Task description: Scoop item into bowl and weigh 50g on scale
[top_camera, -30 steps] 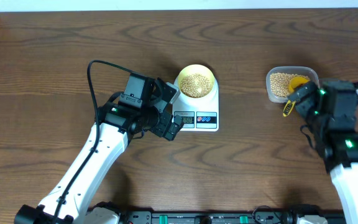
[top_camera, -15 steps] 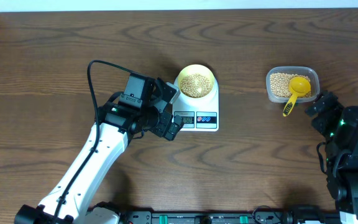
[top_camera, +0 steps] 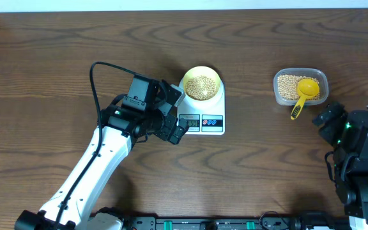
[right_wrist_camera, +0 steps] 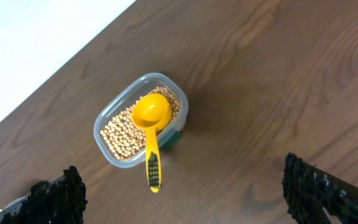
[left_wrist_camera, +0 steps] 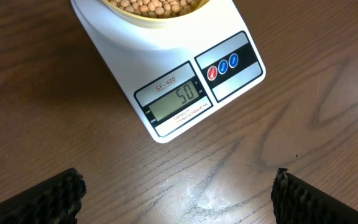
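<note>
The pale yellow bowl (top_camera: 201, 83), filled with tan beans (top_camera: 201, 85), stands on the white scale (top_camera: 220, 105). In the left wrist view the scale (left_wrist_camera: 166, 56) has a display (left_wrist_camera: 178, 99) that reads 50, with the bowl's rim (left_wrist_camera: 160, 14) at the top edge. My left gripper (top_camera: 176, 114) is open just left of the scale's front, its jaws (left_wrist_camera: 178, 190) wide over bare wood. My right gripper (top_camera: 328, 121) is open and empty, in front of the tub and apart from it. Bare table lies between its fingers (right_wrist_camera: 182, 186).
A clear plastic tub (top_camera: 318, 76) of beans stands at the right. A bright yellow scoop (top_camera: 304, 92) rests in it, handle sticking out over the front rim. The wrist view shows the tub (right_wrist_camera: 114, 112) and scoop (right_wrist_camera: 151, 118) ahead. The table's far edge lies beyond.
My right arm has drawn back from the tub toward the table's front, leaving the scoop resting in the tub. The left arm, bowl and scale have not moved.
</note>
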Controlling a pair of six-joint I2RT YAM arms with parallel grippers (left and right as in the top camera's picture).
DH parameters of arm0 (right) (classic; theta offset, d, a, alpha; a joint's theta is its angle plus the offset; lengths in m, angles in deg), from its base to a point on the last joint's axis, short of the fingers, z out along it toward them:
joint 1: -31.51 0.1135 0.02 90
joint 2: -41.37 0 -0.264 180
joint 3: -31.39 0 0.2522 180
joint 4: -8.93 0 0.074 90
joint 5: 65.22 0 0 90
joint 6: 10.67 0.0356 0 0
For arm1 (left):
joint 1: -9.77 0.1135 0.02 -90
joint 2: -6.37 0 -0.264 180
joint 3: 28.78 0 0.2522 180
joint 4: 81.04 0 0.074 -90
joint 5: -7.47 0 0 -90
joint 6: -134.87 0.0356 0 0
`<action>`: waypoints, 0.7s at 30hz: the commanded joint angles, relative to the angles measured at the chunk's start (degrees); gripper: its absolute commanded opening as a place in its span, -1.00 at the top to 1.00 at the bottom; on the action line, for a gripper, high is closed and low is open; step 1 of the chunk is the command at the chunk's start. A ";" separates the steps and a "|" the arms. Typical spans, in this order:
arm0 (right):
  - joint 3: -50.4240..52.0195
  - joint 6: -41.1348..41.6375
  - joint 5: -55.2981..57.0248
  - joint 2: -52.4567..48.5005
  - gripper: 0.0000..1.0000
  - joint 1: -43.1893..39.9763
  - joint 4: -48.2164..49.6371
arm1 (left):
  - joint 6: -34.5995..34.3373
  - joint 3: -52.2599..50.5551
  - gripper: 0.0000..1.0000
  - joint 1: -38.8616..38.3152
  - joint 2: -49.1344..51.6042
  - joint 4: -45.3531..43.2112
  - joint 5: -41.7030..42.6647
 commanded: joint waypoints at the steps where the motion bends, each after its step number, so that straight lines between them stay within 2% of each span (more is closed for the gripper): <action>1: -0.31 -1.05 0.96 0.15 -0.99 -0.28 -0.98 | 0.76 -0.37 -0.96 -0.07 0.22 -0.02 -0.37; 21: -0.31 -1.05 0.96 0.15 -0.98 -0.28 -2.40 | 0.76 -0.37 -0.96 -0.07 0.22 -0.02 -0.37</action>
